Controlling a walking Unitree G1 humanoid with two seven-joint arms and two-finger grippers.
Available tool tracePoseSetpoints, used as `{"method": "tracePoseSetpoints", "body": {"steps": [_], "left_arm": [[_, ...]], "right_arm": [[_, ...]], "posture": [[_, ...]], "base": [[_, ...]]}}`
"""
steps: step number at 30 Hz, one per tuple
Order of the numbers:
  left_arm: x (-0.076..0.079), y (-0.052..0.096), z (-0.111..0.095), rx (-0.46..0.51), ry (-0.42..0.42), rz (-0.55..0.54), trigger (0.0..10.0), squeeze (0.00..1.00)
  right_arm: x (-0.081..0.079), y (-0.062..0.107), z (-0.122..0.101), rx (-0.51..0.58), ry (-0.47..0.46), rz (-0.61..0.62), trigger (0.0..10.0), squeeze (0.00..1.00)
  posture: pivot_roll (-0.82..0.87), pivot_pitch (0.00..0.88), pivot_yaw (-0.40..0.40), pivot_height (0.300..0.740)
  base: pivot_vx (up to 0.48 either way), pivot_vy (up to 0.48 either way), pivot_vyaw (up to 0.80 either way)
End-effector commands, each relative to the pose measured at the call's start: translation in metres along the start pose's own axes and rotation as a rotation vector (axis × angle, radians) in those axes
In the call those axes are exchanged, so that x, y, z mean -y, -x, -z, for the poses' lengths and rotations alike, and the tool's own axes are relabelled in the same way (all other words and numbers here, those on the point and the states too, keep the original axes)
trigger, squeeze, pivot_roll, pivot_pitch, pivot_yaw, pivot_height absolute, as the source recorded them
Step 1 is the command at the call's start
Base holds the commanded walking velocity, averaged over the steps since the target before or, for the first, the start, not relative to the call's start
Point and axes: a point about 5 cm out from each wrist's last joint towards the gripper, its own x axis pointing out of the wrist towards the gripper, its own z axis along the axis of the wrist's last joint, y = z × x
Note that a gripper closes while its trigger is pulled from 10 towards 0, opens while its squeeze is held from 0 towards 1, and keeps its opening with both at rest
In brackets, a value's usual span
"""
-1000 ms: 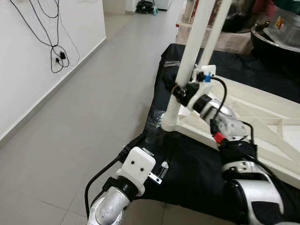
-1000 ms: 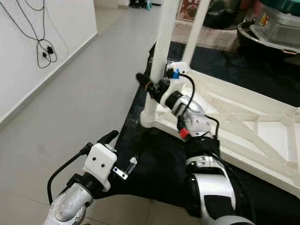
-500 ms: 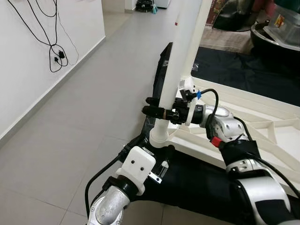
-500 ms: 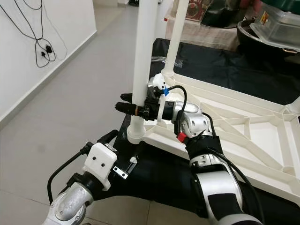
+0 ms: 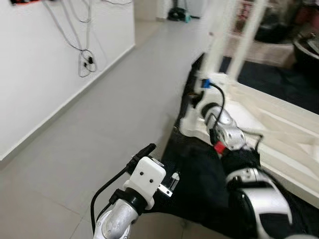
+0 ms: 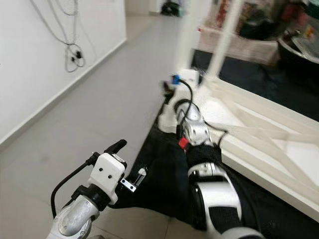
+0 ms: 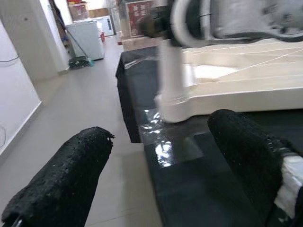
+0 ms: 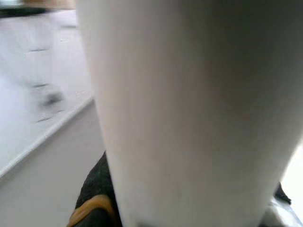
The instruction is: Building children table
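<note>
Shifted table leg [image 5: 215, 55] within right claw [image 5: 193, 97]

Grey tiled floor [image 5: 109, 114], spread from 12 to 7 o'clock. White wall [image 5: 45, 74] at 9 to 11 o'clock, with black cables [image 5: 85, 55] hung against it. Black sheet [image 5: 199, 179] laid over the floor at 5 o'clock. Dark basin [image 6: 299, 50] seen at 2 o'clock. Blurred dark items [image 5: 177, 12] noted far off at 12 o'clock.

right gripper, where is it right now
In the left eye view the right gripper is at the white table leg, near the corner of the upside-down white table top.
</note>
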Motion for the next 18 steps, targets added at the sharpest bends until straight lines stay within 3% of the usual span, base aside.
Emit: {"method": "tracePoseSetpoints", "body": {"steps": [1, 3, 4, 6, 7, 9, 10, 13, 14, 15, 16, 18], "left_arm": [[0.003, 0.0, 0.004, -0.018, -0.009, 0.013, 10.0, 0.0], [0.003, 0.0, 0.004, -0.018, -0.009, 0.012, 10.0, 0.0], [0.003, 0.0, 0.004, -0.018, -0.008, 0.012, 10.0, 0.0], [0.004, 0.0, 0.004, -0.018, -0.008, 0.012, 10.0, 0.0], [0.004, 0.0, 0.004, -0.018, -0.007, 0.013, 10.0, 0.0], [0.004, 0.0, 0.004, -0.018, -0.006, 0.014, 10.0, 0.0], [0.004, 0.0, 0.005, -0.019, -0.007, 0.014, 10.0, 0.0], [0.004, 0.0, 0.005, -0.019, -0.008, 0.014, 10.0, 0.0], [0.004, 0.0, 0.005, -0.018, -0.007, 0.013, 10.0, 0.0], [0.004, 0.0, 0.005, -0.018, -0.007, 0.013, 10.0, 0.0], [0.004, 0.0, 0.005, -0.018, -0.006, 0.013, 10.0, 0.0], [0.004, 0.0, 0.005, -0.018, -0.006, 0.013, 10.0, 0.0]], "right_arm": [[0.028, 0.01, 0.038, -0.196, 0.008, 0.21, 0.0, 0.0], [0.022, 0.015, 0.037, -0.174, -0.01, 0.229, 0.0, 0.0], [0.012, 0.014, 0.035, -0.153, -0.048, 0.18, 10.0, 0.0], [0.005, 0.013, 0.033, -0.137, -0.075, 0.157, 10.0, 0.0], [-0.006, 0.01, 0.025, -0.085, -0.117, 0.082, 10.0, 0.33], [-0.013, 0.009, 0.02, -0.048, -0.144, 0.034, 10.0, 0.33], [-0.026, 0.007, 0.005, 0.048, -0.158, -0.065, 10.0, 1.0], [-0.028, 0.007, 0.001, 0.066, -0.156, -0.073, 10.0, 1.0], [-0.035, 0.008, -0.007, 0.077, -0.198, -0.187, 10.0, 0.0], [-0.035, 0.008, -0.007, 0.077, -0.198, -0.187, 10.0, 0.0], [-0.044, 0.009, -0.016, 0.085, -0.236, -0.471, 10.0, 0.0], [-0.047, 0.012, -0.02, 0.088, -0.229, -0.676, 10.0, 0.0]], "posture": [[0.14, 0.091, -0.089, 0.74], [0.14, 0.086, -0.089, 0.74], [0.13, 0.083, -0.086, 0.74], [0.13, 0.083, -0.086, 0.74], [0.13, 0.08, -0.089, 0.74], [0.13, 0.08, -0.089, 0.74], [0.13, 0.077, -0.089, 0.74], [0.13, 0.077, -0.089, 0.74], [0.14, 0.07, -0.089, 0.74], [0.14, 0.07, -0.089, 0.74], [0.14, 0.069, -0.088, 0.74], [0.13, 0.067, -0.085, 0.74]], "base": [[0.0, 0.0, 0.0], [0.0, 0.0, 0.0], [0.0, 0.0, 0.0], [0.0, 0.0, 0.0], [0.0, 0.0, 0.0], [0.0, 0.0, 0.0], [0.0, 0.0, 0.0], [0.0, 0.0, 0.0], [0.0, 0.0, 0.0], [0.0, 0.0, 0.0], [0.0, 0.0, 0.0], [0.0, 0.0, 0.0]]}}
